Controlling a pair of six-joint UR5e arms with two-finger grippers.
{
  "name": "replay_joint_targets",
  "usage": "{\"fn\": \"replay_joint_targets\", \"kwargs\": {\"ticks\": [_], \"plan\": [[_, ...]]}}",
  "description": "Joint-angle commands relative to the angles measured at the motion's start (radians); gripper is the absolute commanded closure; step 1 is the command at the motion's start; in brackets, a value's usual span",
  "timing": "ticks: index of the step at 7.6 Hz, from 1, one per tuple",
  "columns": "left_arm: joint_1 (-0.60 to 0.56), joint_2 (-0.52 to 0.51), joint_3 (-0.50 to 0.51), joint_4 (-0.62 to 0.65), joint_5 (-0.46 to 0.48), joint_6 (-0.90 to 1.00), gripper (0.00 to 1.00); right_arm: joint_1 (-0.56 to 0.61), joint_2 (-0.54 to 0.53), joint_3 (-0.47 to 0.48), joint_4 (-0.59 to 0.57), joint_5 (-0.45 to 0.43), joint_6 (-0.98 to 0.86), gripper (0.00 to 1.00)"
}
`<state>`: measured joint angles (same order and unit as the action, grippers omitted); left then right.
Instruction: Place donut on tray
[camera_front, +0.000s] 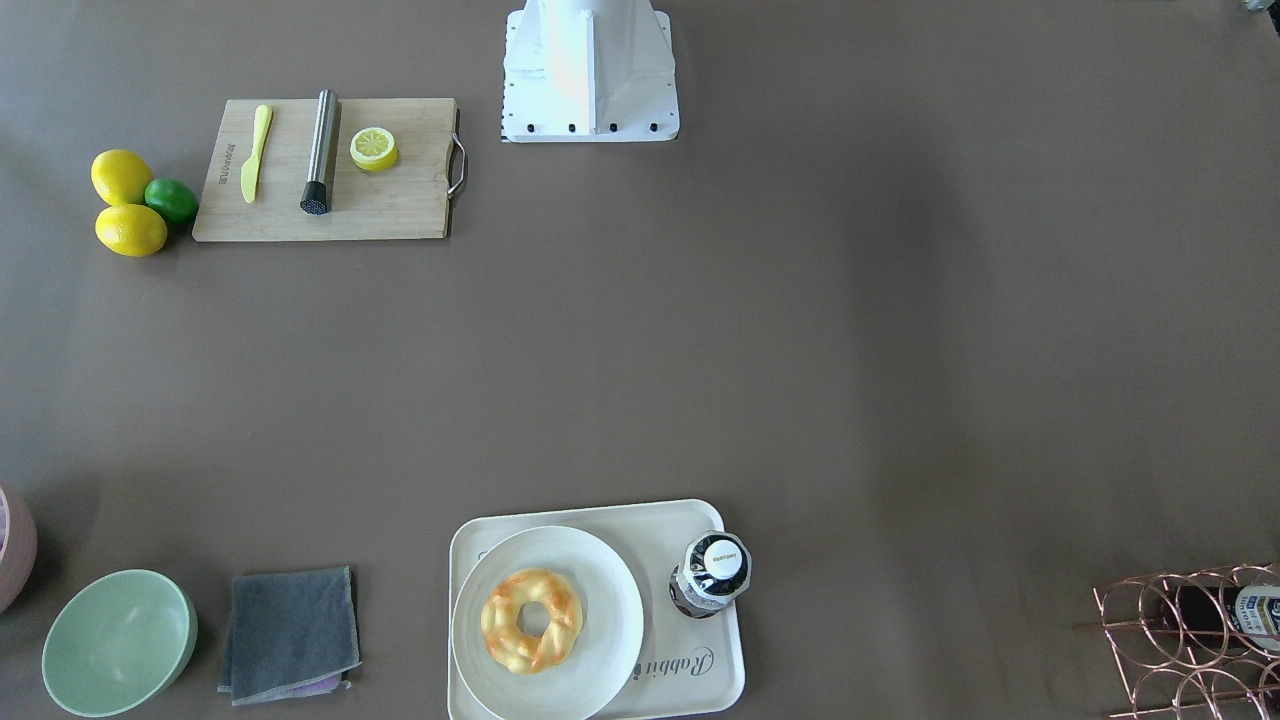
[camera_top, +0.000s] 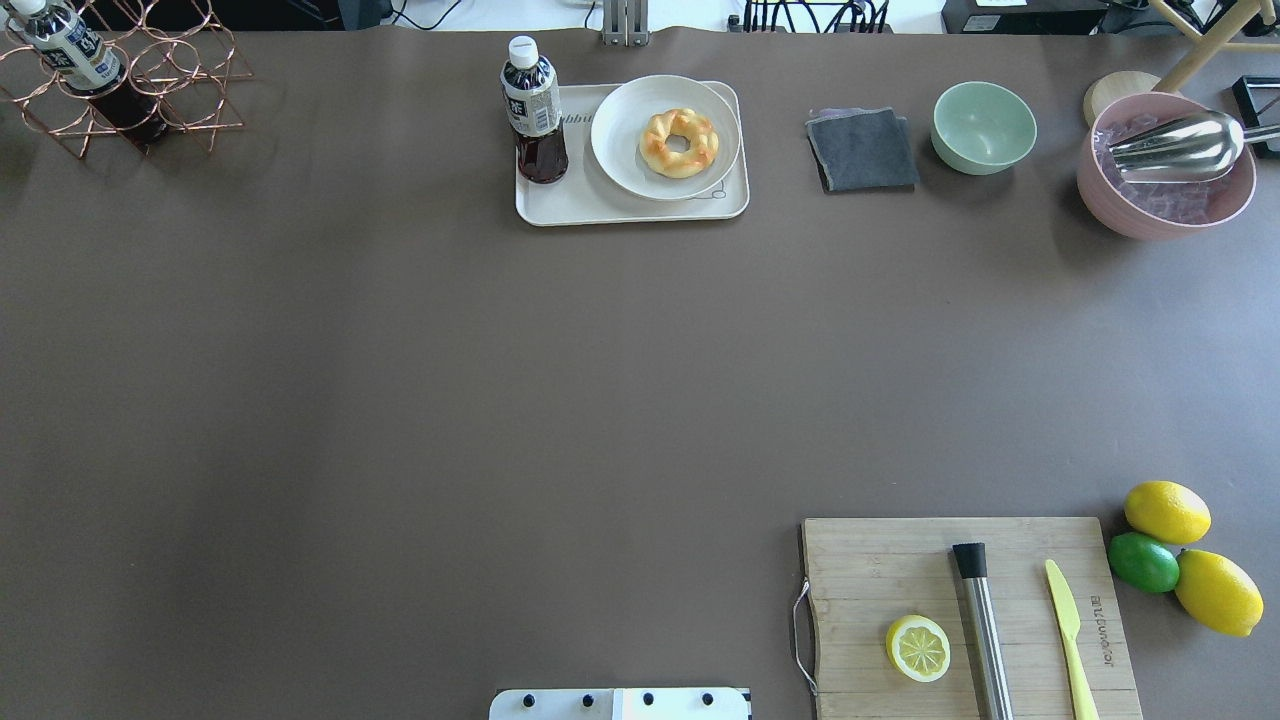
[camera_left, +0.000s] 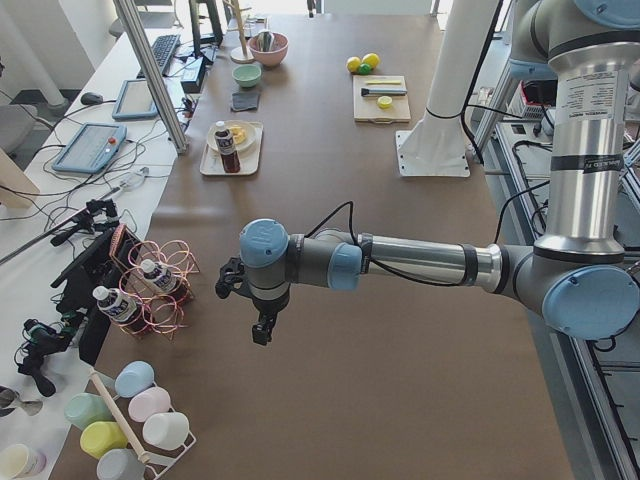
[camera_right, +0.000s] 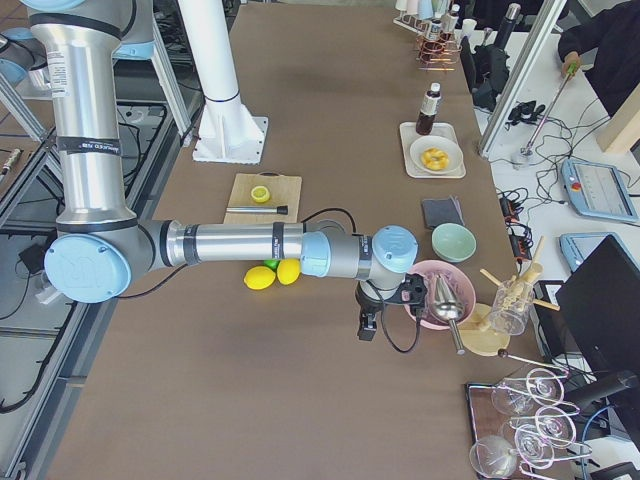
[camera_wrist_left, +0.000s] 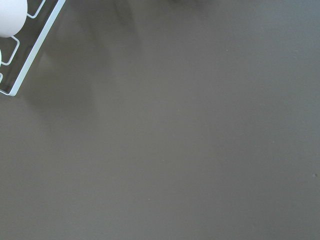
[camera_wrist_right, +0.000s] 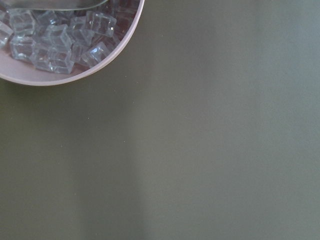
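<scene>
The donut (camera_top: 655, 145), a golden twisted ring with orange-brown glaze, lies on a round white plate (camera_top: 620, 160). The plate rests on the cream tray (camera_top: 560, 205) with "Rabbit" printed on it, at the table's far edge. They also show in the front view, donut (camera_front: 510, 640) and tray (camera_front: 660, 520). A dark drink bottle (camera_top: 535, 120) stands on the tray beside the plate. My left gripper (camera_left: 262, 330) hangs over bare table near the left end. My right gripper (camera_right: 368, 325) hangs near the pink bowl. Both are far from the tray, and I cannot tell whether they are open.
A wooden cutting board (camera_top: 880, 580) holds a lemon half (camera_top: 918, 648), a steel muddler and a yellow knife. Lemons and a lime (camera_top: 1145, 562) lie beside it. A grey cloth (camera_top: 862, 150), green bowl (camera_top: 984, 127), pink ice bowl (camera_top: 1165, 205) and copper bottle rack (camera_top: 130, 70) line the far edge.
</scene>
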<state>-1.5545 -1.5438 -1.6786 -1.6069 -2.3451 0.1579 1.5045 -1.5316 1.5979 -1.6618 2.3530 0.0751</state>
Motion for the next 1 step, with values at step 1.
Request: {"fn": "replay_joint_targets", "kwargs": {"ticks": [1], "plan": [[-0.025,0.004,0.000,0.001,0.001,0.000,0.02,0.003,-0.001,0.002,0.001,-0.001,0.000,0.00]]}}
